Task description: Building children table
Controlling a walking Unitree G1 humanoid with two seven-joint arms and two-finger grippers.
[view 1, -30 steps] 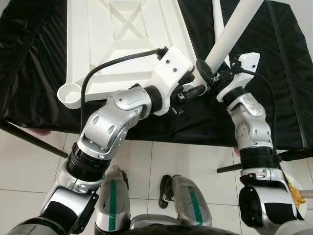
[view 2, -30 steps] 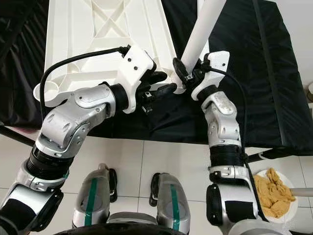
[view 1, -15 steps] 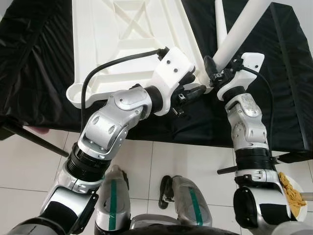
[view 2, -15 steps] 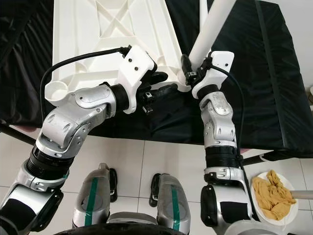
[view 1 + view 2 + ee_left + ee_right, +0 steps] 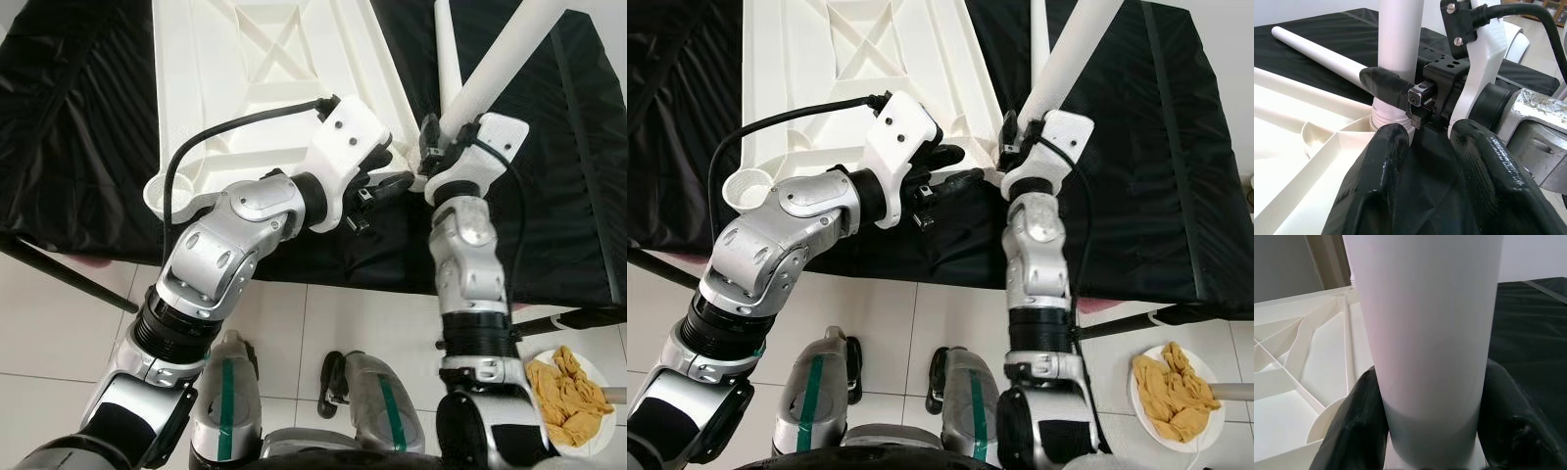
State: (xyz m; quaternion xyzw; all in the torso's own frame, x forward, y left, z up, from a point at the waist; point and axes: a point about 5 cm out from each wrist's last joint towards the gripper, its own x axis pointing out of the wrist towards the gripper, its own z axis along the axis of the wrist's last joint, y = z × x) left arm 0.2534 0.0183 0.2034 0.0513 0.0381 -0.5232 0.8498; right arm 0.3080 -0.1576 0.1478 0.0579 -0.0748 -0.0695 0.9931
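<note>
Your right end effector is clenched around a white leg, its lower end set at the near right corner socket of the upturned tabletop, which lies on the black-draped desk. Your left end effector hovers just beside it, fingers apart, grasping nothing.

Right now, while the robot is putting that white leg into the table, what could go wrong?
1. The right gripper holds the table leg near its bottom end, so the long top could tip and pull out of the corner socket.
2. The upside-down tabletop lies loose on the black cloth; a hard push might slide it.
3. The left gripper sits very close to the socket, so the fingers could bump.
</note>
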